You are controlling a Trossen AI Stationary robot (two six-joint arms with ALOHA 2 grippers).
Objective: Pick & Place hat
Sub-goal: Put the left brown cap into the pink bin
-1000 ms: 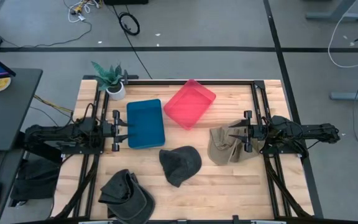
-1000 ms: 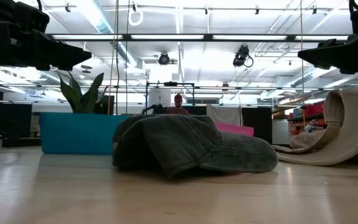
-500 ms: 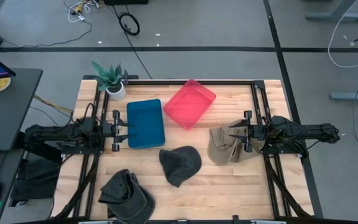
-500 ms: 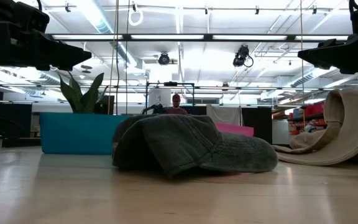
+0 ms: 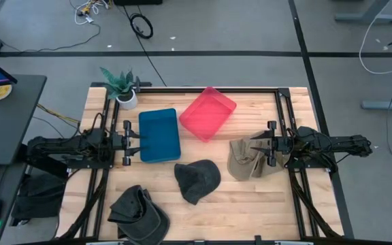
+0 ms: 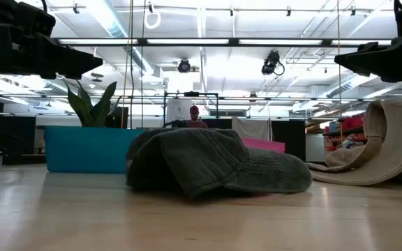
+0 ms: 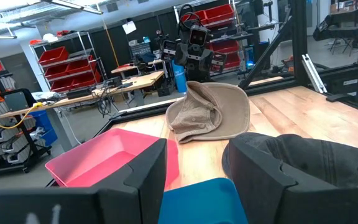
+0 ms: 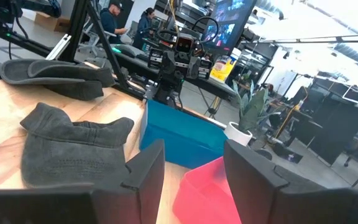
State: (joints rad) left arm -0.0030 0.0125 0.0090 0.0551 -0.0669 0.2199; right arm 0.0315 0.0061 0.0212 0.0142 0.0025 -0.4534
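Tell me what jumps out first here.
Two bright trays at the table's back: a pink tray and a teal tray side by side. Three hats lie loose: a tan one under the right end effector, a dark grey one mid-table, another front-left.

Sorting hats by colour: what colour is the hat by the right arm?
Tan hat, clearest in the high view.

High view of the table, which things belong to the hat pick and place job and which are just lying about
Job: dark grey cloth cap, tan cloth hat, black cap, blue plastic bin, pink plastic bin.
Lying about: small potted plant, black cable coil.
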